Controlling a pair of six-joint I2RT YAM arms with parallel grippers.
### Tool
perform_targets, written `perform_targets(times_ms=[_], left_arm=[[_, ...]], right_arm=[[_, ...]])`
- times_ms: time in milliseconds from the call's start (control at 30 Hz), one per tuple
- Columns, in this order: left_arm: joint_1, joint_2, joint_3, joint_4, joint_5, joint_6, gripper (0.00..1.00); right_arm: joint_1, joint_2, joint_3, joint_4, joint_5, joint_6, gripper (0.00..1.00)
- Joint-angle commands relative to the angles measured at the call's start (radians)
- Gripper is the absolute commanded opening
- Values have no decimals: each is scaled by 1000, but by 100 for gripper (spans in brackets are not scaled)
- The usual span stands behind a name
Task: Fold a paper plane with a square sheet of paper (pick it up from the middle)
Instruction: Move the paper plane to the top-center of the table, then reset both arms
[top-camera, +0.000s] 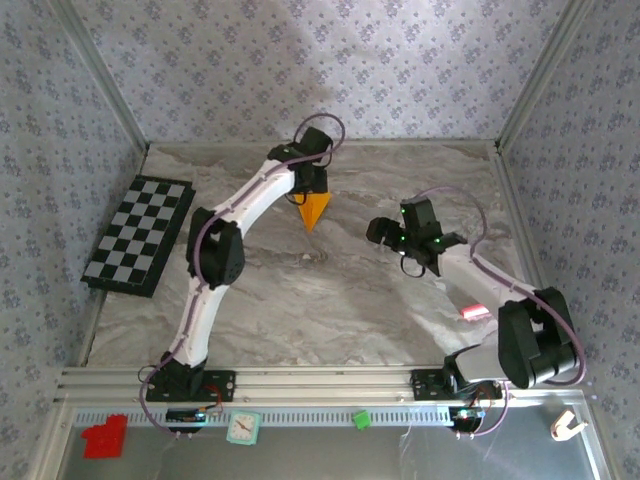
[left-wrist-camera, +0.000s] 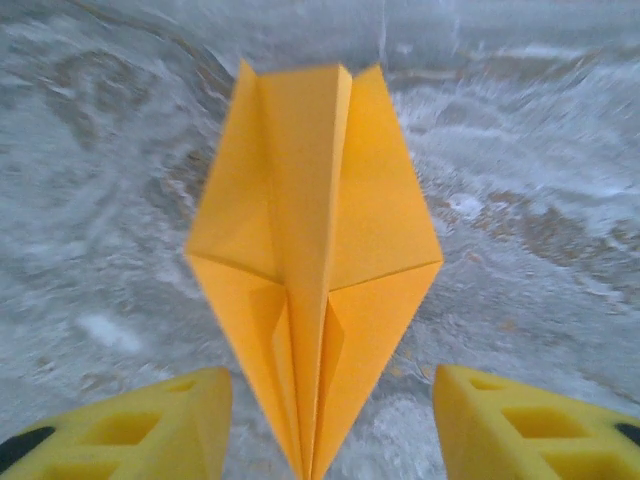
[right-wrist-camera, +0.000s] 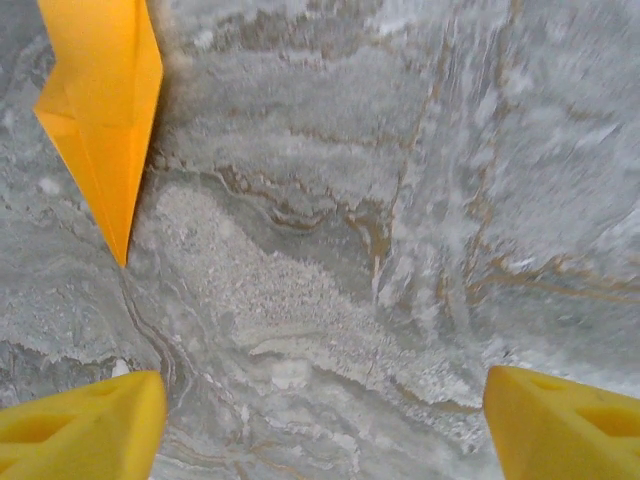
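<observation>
Apparently the folding is done: the paper plane (left-wrist-camera: 315, 260) lies on the marble worktop (right-wrist-camera: 400, 200) toward its far middle, a pointed dart with layered creases. The left fingers (left-wrist-camera: 150, 425) stand apart on either side of its nose, clear of the paper, which reads as the release. The right fingers (right-wrist-camera: 90, 425) are spread wide over bare stone, the dart off to one side. Next, I judge, both arms need only lift away without brushing the wings.
</observation>
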Motion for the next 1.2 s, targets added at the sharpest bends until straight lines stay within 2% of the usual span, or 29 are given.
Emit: perform_targets(times_ms=[0,67,233,300,467,667,767,900,1067,1167], left_arm=[[0,-212,-98,39,-93,11,61],[6,-331,-227,108,-137,17,70],[37,-653,-623,345,-272,69,95],[69,-761,-768,420,-287,91,100],[181,-1018,-1121,582,-356,134,100],[370,-1257,-1501,846,-309,198,100],[432,-1298,-1632,987,-304,269,100],[485,-1262,-1714,1117,-295,337,100],[543,-1126,-1800,1349,-181,405,100],[564,-1070,-1856,1525,-67,445,100]], right_arm=[[-9,-90,58,-66,108,-86,91],[-13,-143,70,-99,163,-115,100],[-27,-274,53,-92,318,-228,100],[-32,-324,20,-61,377,-266,100],[-59,-433,-107,36,518,-354,100],[-139,-481,-294,179,618,-412,100],[-215,-459,-354,208,645,-398,100],[-297,-413,-460,376,562,-439,100],[-346,-314,-542,635,407,-531,100],[-365,-221,-555,765,357,-563,100]])
